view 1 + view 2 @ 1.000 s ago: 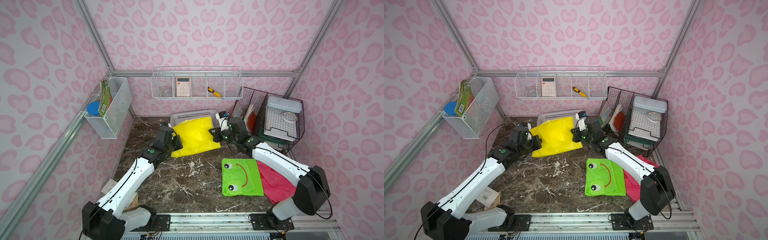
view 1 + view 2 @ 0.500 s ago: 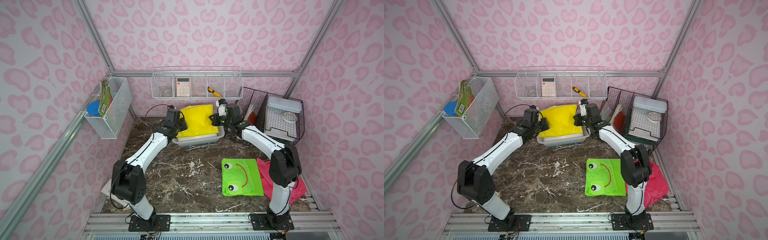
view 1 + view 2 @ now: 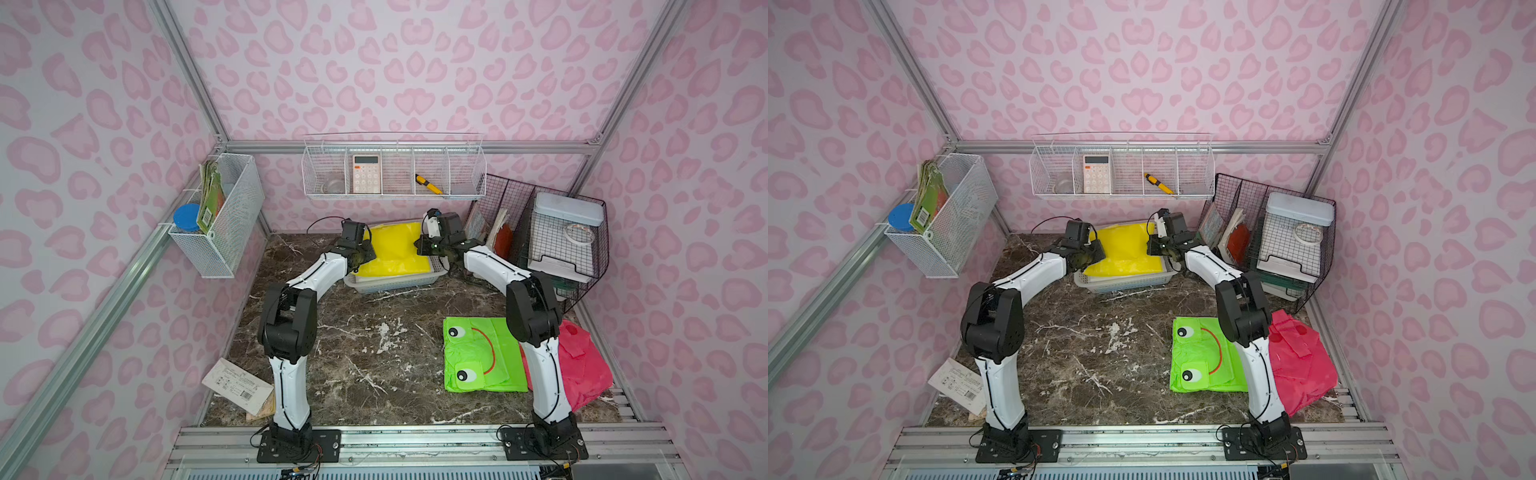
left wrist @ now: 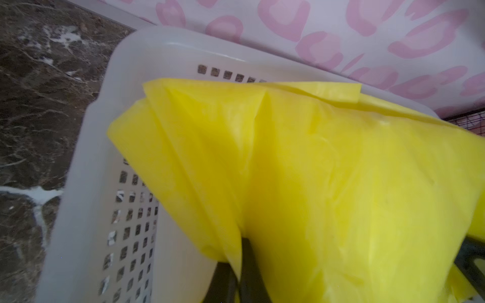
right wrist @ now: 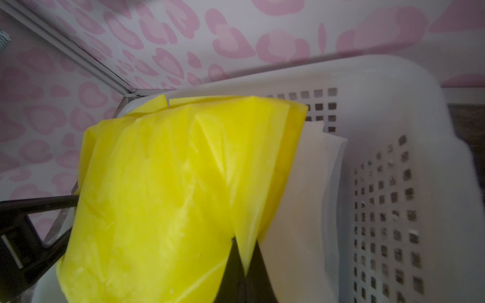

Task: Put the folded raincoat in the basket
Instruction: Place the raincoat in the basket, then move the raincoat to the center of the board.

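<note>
Raincoat [image 3: 392, 249] hangs over the basket [image 3: 395, 284], pinched at either end by my left gripper [image 4: 240, 251] and right gripper [image 5: 244, 259]; I fear uneven release could drape it across the rim.

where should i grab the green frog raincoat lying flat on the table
Probably the corners of the edge facing the middle of the table, pinched from above: the green frog raincoat lies flat and folded, and the pink raincoat sits along the opposite edge.

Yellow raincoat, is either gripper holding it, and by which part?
Both hold the yellow raincoat: the left gripper pinches one side edge, the right gripper the opposite edge, over the basket.
</note>
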